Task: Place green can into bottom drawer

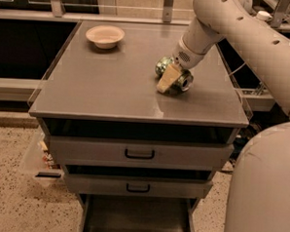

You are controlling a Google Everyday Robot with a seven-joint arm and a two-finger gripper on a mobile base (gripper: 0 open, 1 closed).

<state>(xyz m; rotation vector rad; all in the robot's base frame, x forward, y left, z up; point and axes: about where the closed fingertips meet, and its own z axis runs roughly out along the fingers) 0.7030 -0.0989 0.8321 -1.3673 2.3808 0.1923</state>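
Note:
The green can [163, 66] lies on its side on the grey cabinet top [112, 87], right of centre, its silver end facing front right. My gripper [170, 80] reaches down from the upper right and sits right at the can, its cream part covering the can's middle. The can rests on the top. The bottom drawer [135, 227] is pulled out below the cabinet front, a dark grey tray with side walls, and nothing shows inside the part I see.
A shallow cream bowl [105, 36] stands at the back left of the top. Two handled drawers [139, 154] sit slightly open above the bottom one. My arm and base [263, 192] fill the right side. A clear bin [40, 161] hangs at the cabinet's left.

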